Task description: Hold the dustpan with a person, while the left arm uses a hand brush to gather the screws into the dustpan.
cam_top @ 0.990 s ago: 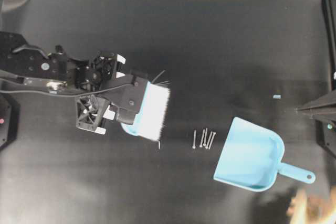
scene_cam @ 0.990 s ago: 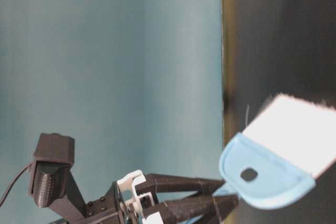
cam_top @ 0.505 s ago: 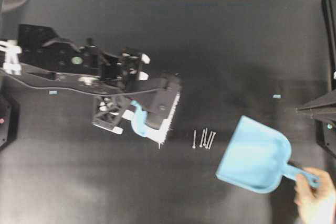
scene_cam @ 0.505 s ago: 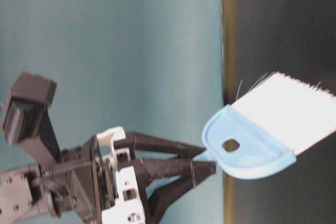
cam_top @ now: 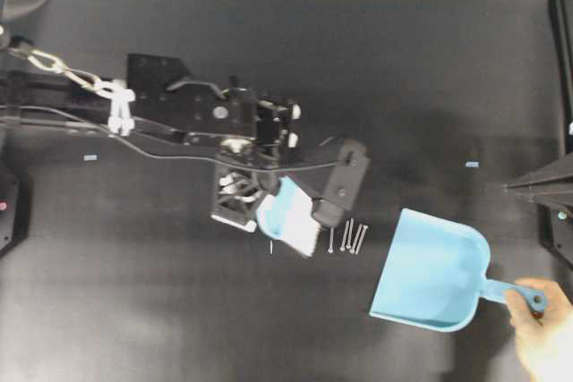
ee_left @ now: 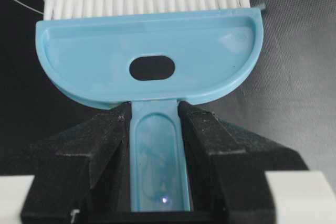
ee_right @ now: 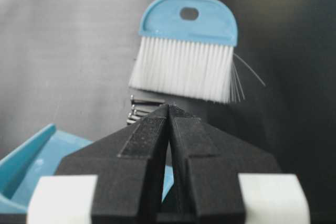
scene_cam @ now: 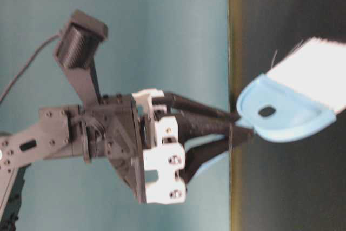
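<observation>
Gripping the slim handle of the hand brush [ee_left: 149, 66], your left gripper [ee_left: 156, 156] had both black fingers pressed against the blue plastic, as the left wrist view showed close up. From overhead you saw what that camera missed: the left arm [cam_top: 179, 114] reached out over the black table [cam_top: 403, 69], the brush hung with its white bristles just beside the screws [cam_top: 347, 237], and the dustpan [cam_top: 430, 270] lay on the far side of them, its open mouth turned toward the row. That view alone caught the person [cam_top: 546, 328], whose bare hand held the tip of the dustpan's handle at the bottom right corner. Your right gripper [ee_right: 169, 124] appeared in the right wrist view with its fingers pressed together on nothing; past them you saw the bristles, the heads of the screws and a corner of the dustpan. At table level, the brush head showed against the black table and the left arm's wrist against a teal wall [scene_cam: 162, 25].
</observation>
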You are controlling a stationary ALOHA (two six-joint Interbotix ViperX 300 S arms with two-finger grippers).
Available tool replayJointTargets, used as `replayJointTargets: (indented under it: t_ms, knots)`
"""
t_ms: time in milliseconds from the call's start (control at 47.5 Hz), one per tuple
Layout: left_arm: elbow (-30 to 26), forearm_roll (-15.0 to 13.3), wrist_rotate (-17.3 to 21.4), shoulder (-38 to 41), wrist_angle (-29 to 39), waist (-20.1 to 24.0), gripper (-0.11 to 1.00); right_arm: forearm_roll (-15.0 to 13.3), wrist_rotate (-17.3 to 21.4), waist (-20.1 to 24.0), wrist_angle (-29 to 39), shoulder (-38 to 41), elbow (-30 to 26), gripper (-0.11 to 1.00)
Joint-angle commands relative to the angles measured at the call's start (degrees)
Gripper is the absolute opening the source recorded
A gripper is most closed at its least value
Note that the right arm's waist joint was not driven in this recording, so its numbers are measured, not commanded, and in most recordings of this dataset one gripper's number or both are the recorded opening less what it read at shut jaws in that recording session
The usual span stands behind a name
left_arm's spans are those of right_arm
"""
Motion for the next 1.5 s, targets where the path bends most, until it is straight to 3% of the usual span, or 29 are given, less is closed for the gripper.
replayJointTargets:
  t_ms: [0,421,758,969,1285,1474]
  knots:
    - [-2.1,0.2,0.1,0.7,0.1,-0.3,0.31,0.2,0.4,0.0,-0.3,0.3,-0.3,0.0]
    - [-5.9,0.1,2.1,6.9,-4.0,-1.9,0.3,0.2,0.4,0.0,-0.3,0.3,-0.3,0.0]
    - [-15.2,0.1,2.3,13.3,-10.9,-2.8,0.31,0.2,0.4,0.0,-0.3,0.3,-0.3,0.0]
    - [-20.8,0.1,2.3,16.0,-11.0,-3.4,0.31,0.2,0.4,0.0,-0.3,0.3,-0.3,0.0]
    - [-20.7,0.2,2.0,15.6,-12.5,-3.5,0.31,0.2,0.4,0.0,-0.3,0.3,-0.3,0.0]
    - [-17.7,0.2,1.7,9.5,-11.9,-3.2,0.31,0.1,0.4,0.0,-0.3,0.3,-0.3,0.0]
